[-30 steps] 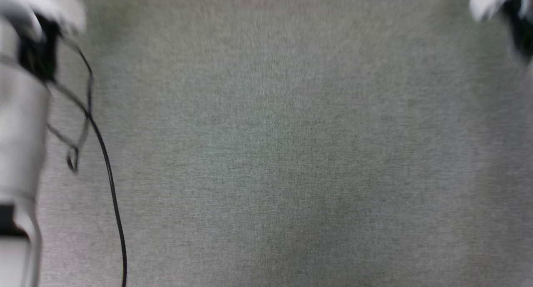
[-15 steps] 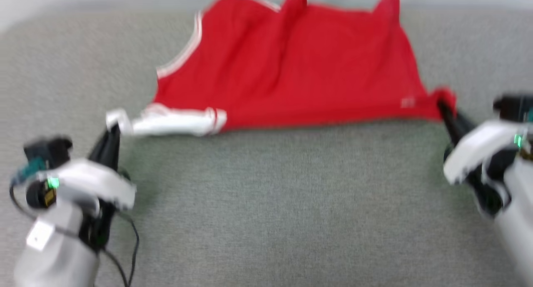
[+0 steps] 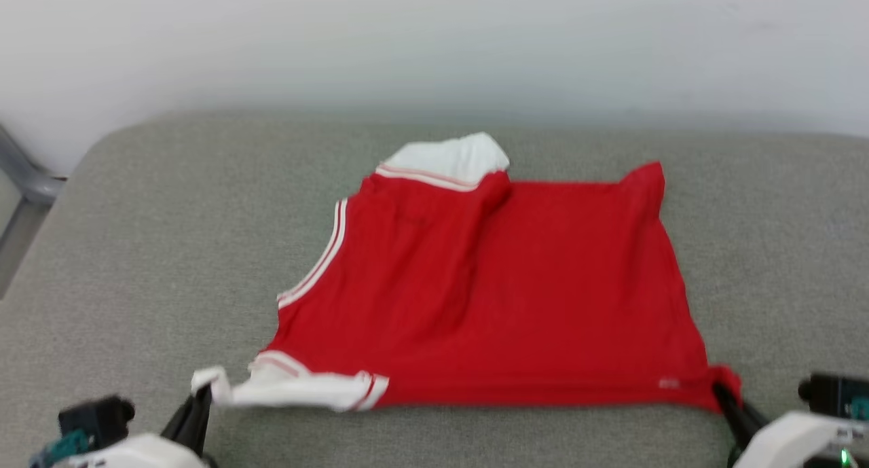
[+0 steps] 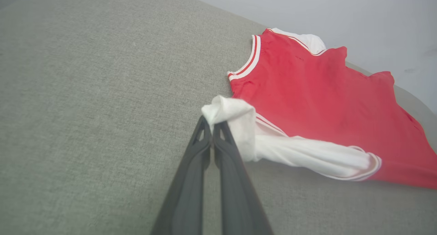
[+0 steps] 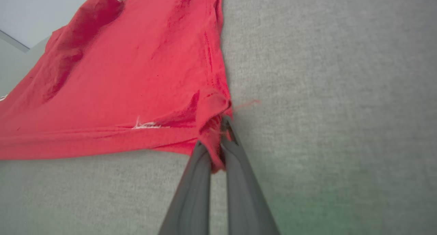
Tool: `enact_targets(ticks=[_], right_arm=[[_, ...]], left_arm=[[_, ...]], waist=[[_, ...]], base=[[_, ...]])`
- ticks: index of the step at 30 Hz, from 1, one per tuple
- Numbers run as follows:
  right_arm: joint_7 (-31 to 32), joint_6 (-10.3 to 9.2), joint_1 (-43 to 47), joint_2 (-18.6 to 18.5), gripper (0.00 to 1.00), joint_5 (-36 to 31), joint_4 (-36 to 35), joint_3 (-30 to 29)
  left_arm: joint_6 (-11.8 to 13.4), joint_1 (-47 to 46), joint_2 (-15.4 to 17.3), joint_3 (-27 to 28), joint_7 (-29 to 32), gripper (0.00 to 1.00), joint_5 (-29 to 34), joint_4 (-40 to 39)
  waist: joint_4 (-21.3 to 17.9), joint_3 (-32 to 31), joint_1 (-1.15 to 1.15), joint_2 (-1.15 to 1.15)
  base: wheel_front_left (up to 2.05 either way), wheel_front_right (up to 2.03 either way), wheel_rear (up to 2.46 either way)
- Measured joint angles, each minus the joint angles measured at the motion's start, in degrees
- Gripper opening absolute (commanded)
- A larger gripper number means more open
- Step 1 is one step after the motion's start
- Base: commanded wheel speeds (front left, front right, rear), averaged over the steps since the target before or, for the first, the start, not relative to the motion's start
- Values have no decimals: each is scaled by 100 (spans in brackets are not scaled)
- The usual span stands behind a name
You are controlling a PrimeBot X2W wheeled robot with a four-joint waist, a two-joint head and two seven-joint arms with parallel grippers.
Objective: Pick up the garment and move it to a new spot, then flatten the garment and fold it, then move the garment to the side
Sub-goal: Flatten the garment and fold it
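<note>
Grey woven padded surface (image 3: 136, 264) with a rounded corner at 10 o'clock (head view), backed by a plain pale wall (image 3: 434, 40) at 12 o'clock. Grey metal bar (image 3: 24, 172) slanting at 9 o'clock. Lighting soft, even.

We see a red garment (image 3: 516, 284) with white sleeves and red-and-white striped trim. One white sleeve (image 4: 307, 155) sits at the tips of our dark grey left gripper (image 4: 211, 121), a red corner at our dark grey right gripper (image 5: 214, 135). Underneath is a mottled grey-green woven surface (image 3: 136, 250) — beyond it, a pale wall (image 3: 434, 40).
</note>
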Motion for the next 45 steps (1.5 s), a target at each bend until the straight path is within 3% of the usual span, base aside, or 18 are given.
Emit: enact_targets(ticks=[9, 14, 19, 26, 32, 45], right_arm=[[864, 9, 1705, 656, 0, -595, -1455, -1154], [1529, 7, 2206, 1004, 0, -1147, -2501, -1666], [1967, -5, 2152, 1178, 0, -1575, -3265, -1884], [2212, -37, 1301, 1084, 0, -1927, -3353, -1707], [2148, -40, 637, 994, 0, -1951, -2841, -1457], [1931, -38, 250, 914, 0, -1916, -1838, -1067]], left_arm=[[556, 1220, 285, 163, 458, 0, -172, -1140], [702, 1315, 383, 159, 634, 0, -197, -1594], [701, 904, 422, 83, 725, 0, -104, -1705], [443, -292, 294, -167, 778, 0, 70, -1199], [86, -1199, 30, -506, 771, 0, 202, -349], [-514, -1689, -166, -949, 1084, 0, 130, 948]], waist=[[103, -283, 0, 0], [97, -281, 1, 0], [90, -134, 2, 0], [96, 303, 3, 0], [68, 771, 4, 0], [-71, 1087, 3, 0]], base=[[0, 0, 0], [0, 0, 0], [0, 0, 0], [0, 0, 0], [0, 0, 0], [0, 0, 0]])
